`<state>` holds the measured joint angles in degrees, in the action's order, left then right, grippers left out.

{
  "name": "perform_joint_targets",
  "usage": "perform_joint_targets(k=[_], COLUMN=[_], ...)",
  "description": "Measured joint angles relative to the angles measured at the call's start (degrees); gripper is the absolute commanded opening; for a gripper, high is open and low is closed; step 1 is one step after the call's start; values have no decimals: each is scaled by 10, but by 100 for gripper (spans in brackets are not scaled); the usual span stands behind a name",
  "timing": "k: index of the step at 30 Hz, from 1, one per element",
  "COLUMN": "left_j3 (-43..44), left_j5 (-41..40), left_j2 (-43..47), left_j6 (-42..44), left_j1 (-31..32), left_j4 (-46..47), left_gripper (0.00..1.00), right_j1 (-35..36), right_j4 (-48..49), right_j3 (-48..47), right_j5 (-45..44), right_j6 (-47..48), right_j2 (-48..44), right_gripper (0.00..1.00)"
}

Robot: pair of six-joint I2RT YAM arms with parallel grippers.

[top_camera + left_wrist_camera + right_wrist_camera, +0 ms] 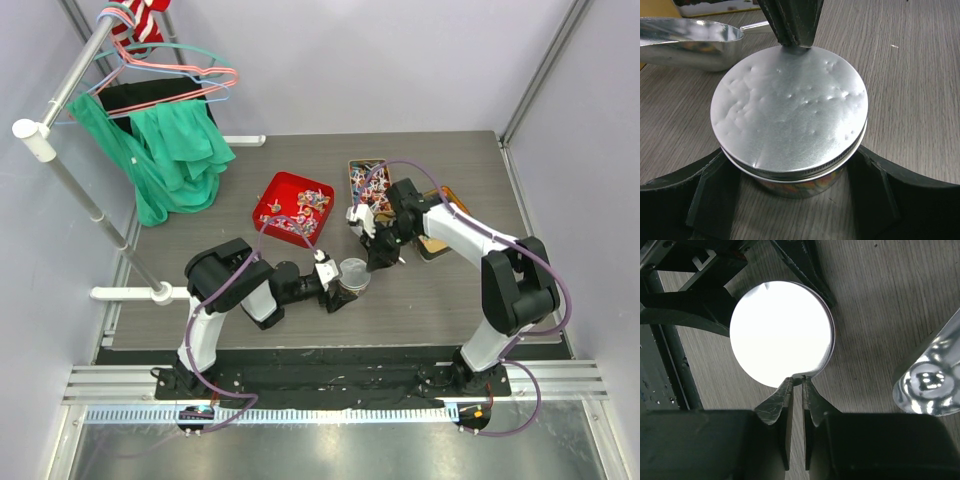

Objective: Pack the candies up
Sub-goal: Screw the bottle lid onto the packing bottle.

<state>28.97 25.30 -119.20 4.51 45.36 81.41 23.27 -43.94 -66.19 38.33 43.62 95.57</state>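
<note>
Close by, the left fingers [710,200] squeeze a small clear glass jar [795,186] at 9 and 3 o'clock. The jar stands upright on the grey wooden table [920,75]. A round, dented, shiny metal lid [790,110] rests on its mouth. The right fingers [792,25] pinch the lid's thin rim at 12 o'clock, so I think that arm must move it. Farther off, at the jar's 11 o'clock, shiny wrapped pink, white and blue candies [300,212] lie in a red plastic tray [275,190]. Some colours show inside the jar too.
</note>
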Motion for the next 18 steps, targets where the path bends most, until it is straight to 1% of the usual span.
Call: perform_joint_targets(k=[7,9,14,16,18], left_j3=[-3,-3,-1,-1,0], left_j5=[1,-3,-16,-17,-18], left_j2=[0,0,0,0,-1], left_j6=[0,0,0,4,4], left_j1=[-1,-3,-4,-4,-4], left_j4=[3,4,3,3,3], left_gripper=[19,19,19,19,19], right_j1=[28,44,87,87,71], right_j4=[-16,-43,-66,-71,-78], right_j3=[0,5,26,30,29], right_j5=[-31,-17,9,17,18], right_j6=[-4,-12,-20,-23,-23], right_j2=[-11,-14,-2,3,2], right_gripper=[16,16,15,15,15])
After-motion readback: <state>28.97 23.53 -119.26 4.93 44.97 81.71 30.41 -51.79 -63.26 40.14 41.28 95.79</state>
